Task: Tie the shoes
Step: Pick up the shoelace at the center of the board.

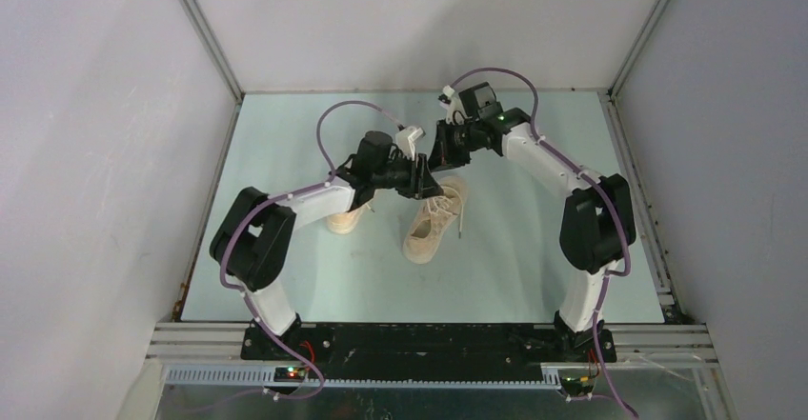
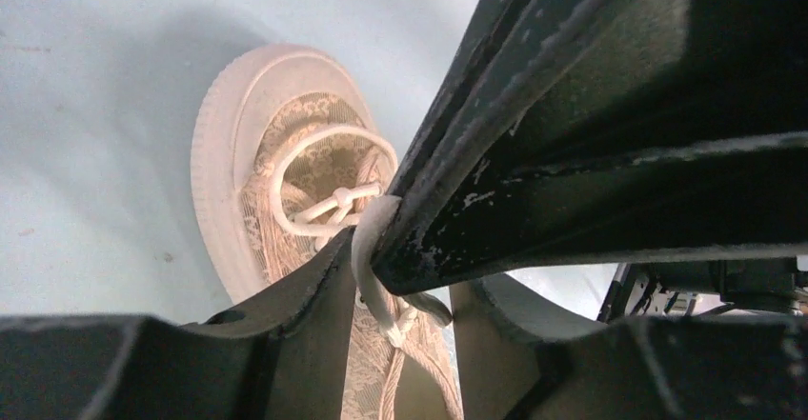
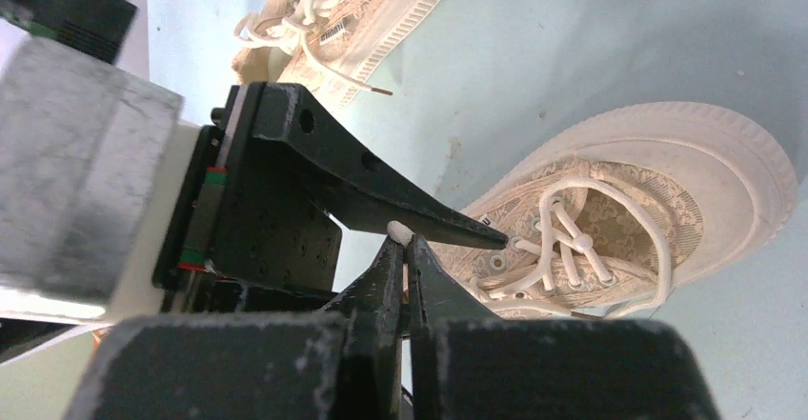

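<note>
Top view, left to right.

Left shoe (image 1: 345, 220): on the table (image 1: 534, 277), at 8 o'clock from the grippers, partly hidden under the left arm (image 1: 286, 212).

Left gripper (image 1: 420, 180): over the toe end of the right shoe (image 1: 431, 225), jaws standing part-way apart, with the right gripper's tip reaching in between them. Whether its fingers press the lace (image 3: 401, 233) cannot be settled, as its wrist view is crowded.

Right shoe: at 6 o'clock from the grippers, toe toward 1 o'clock, sole flat on the table. One loose lace end lies along its 3 o'clock side. The two shoes lie apart.

Right gripper (image 1: 441, 156): at 1 o'clock of the left gripper and close against it. Its jaws are closed tight on a short white stretch of lace raised above the right shoe.
</note>
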Robot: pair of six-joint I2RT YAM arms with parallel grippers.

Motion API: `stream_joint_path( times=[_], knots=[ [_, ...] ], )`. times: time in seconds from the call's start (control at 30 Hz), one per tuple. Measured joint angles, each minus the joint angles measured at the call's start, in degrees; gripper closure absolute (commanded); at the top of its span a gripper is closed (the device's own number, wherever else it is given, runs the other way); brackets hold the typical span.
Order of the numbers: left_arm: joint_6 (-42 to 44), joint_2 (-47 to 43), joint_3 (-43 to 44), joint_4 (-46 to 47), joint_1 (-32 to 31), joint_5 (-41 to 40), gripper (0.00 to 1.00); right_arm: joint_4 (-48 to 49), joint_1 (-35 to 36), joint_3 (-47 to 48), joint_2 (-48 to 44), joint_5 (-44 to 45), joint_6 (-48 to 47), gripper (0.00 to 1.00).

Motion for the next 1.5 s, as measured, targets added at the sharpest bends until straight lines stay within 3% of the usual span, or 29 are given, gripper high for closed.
stream_joint_path(
  times=[0.47, 0.97, 1.17, 1.5],
  knots=[
    [0.59, 0.04, 0.02, -7.04, -0.63, -4.28, 0.63, 0.85, -0.7, -1.01, 0.02, 2.8, 1.86, 1.0],
    [2.08, -1.18, -3.23, -3.23, -0.61, 1.68, 0.65, 1.7, -1.03, -2.89, -0.17, 2.86, 1.84, 1.0],
    [2.27, -1.81, -3.37, -3.19, -0.37, 1.49, 0.72, 1.73, -1.07, -2.99, -0.48, 2.86, 1.81, 1.0],
    [2.75, -2.56, -3.37, -5.25, 0.15, 0.35, 0.72, 2.25, -1.31, -3.26, -0.52, 2.84, 1.84, 1.0]
  ],
)
